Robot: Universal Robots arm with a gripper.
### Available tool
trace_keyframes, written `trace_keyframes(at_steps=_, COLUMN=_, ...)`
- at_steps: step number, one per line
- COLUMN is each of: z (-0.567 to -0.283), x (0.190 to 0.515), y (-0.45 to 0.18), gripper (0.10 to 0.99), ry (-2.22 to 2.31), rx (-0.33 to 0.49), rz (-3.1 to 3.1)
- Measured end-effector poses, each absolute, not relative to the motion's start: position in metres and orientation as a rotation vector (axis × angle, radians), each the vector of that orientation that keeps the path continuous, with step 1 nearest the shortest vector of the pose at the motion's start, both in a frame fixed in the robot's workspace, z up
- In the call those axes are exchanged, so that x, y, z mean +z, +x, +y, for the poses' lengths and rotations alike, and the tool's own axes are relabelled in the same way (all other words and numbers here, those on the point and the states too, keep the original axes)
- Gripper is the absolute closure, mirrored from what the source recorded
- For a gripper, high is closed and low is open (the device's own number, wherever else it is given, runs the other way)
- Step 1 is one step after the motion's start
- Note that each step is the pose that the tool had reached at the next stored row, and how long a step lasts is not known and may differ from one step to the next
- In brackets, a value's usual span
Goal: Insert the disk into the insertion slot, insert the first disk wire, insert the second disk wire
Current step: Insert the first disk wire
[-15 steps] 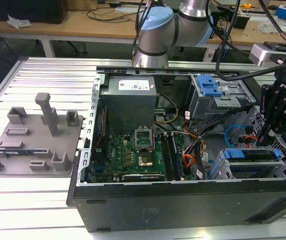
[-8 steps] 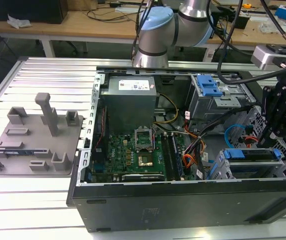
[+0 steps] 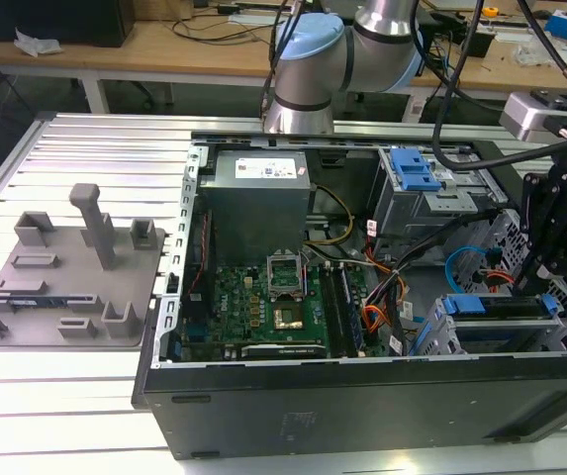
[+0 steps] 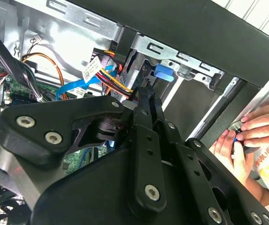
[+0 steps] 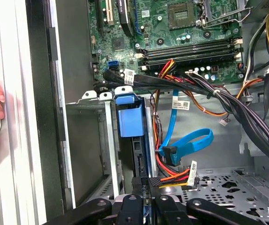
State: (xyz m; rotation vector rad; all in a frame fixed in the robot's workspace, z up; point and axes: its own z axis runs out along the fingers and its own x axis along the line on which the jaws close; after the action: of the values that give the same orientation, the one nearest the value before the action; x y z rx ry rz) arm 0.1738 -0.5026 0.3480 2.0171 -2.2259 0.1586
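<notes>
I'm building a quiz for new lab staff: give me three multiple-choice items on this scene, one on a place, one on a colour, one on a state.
1. Where is the disk? A. in the drive cage B. on the grey tray C. on the power supply
2. What colour is the looping cable beside that cage? A. green B. light blue C. white
3. The computer case is: A. closed by a panel B. wrapped C. open, insides showing

1 A: its blue carrier sits between the cage walls.
2 B: the loop is plainly light blue.
3 C: the boards lie exposed.
</notes>
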Motion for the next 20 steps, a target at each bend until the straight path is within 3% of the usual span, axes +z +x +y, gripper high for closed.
trace_keyframes(at_steps=20, z=-0.5029, x=0.3444, y=0.1737, gripper=0.922, ry=2.02, rx=0.159, rz=-2.223)
